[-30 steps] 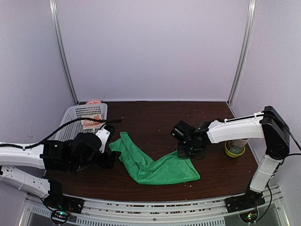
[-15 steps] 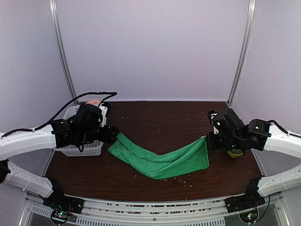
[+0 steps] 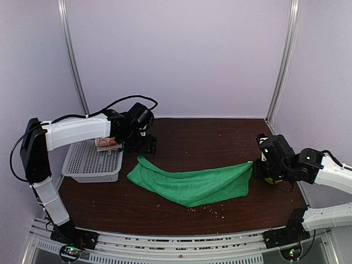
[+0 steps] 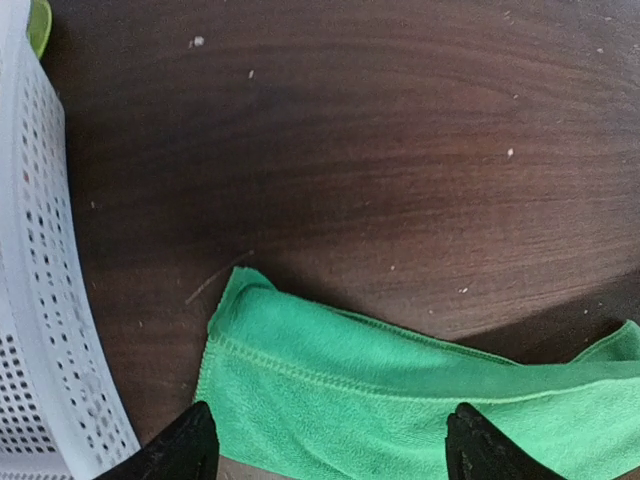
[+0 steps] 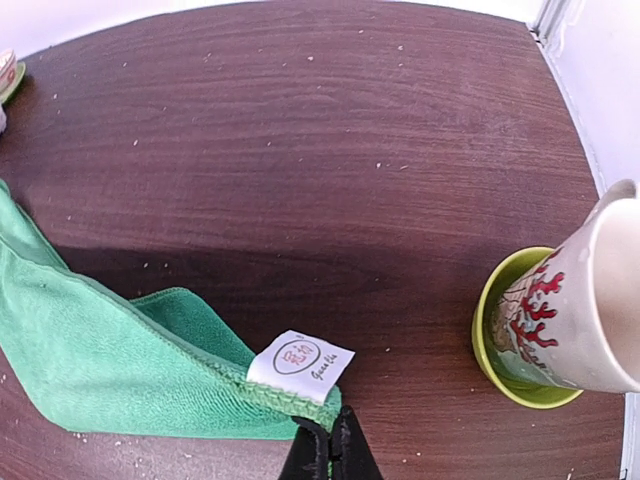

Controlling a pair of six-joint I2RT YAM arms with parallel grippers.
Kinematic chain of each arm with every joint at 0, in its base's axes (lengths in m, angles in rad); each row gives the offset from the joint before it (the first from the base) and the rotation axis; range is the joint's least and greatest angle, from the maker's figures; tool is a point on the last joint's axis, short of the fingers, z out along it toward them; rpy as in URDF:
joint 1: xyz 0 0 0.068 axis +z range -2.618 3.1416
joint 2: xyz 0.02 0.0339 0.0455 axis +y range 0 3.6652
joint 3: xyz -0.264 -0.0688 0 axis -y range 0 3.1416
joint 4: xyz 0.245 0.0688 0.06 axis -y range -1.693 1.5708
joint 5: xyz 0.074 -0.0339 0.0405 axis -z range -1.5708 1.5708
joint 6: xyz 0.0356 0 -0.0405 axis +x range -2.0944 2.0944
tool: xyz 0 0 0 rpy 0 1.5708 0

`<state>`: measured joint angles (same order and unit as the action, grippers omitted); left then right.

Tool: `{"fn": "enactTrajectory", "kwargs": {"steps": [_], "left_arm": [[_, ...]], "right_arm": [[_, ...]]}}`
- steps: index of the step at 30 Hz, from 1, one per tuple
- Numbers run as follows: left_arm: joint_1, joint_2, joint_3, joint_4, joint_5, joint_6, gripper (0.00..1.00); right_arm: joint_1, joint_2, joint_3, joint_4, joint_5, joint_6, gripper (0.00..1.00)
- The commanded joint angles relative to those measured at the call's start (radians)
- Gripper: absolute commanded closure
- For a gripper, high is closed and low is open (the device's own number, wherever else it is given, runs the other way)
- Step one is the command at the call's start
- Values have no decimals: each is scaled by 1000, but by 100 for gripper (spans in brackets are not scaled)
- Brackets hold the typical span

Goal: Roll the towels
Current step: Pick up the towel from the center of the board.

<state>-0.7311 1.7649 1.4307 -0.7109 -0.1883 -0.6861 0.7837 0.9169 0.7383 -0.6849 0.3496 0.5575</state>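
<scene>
The green towel (image 3: 192,184) lies pulled out in a long band across the table's middle. My right gripper (image 3: 254,167) is shut on its right corner beside the white label (image 5: 300,365); in the right wrist view the gripper (image 5: 330,448) pinches the hem of the green towel (image 5: 100,365). My left gripper (image 3: 147,147) hovers open above the towel's left end. In the left wrist view that gripper (image 4: 330,455) spans the green towel (image 4: 400,400) without touching it. The pinkish-beige towel (image 3: 107,143) lies in the basket, partly hidden by the left arm.
A white perforated basket (image 3: 91,162) stands at the left; its wall (image 4: 40,300) is close to my left fingers. A patterned cup (image 5: 590,300) in a yellow-green dish (image 5: 505,365) stands just right of my right gripper. Crumbs dot the dark wooden table (image 3: 198,137).
My right gripper has drawn the towel's corner to the right, stretching the towel out. My left gripper has moved back and to the right, away from the basket.
</scene>
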Motion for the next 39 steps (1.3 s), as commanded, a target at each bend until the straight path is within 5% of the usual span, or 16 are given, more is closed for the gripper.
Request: {"fn": "enactTrajectory", "kwargs": {"steps": [1, 9, 28, 33, 39], "left_arm": [[10, 69, 80, -144, 16, -220, 20], [87, 131, 98, -202, 34, -395, 23], [112, 375, 359, -229, 78, -409, 32], [115, 447, 430, -254, 66, -382, 36], [116, 437, 448, -250, -63, -165, 45]], "right_arm": [[-36, -33, -19, 30, 21, 18, 100], [-55, -59, -23, 30, 7, 7, 100], [-56, -72, -42, 51, -28, 2, 100], [-57, -75, -49, 60, -42, 1, 100], [-57, -71, -65, 65, -39, 1, 100]]}}
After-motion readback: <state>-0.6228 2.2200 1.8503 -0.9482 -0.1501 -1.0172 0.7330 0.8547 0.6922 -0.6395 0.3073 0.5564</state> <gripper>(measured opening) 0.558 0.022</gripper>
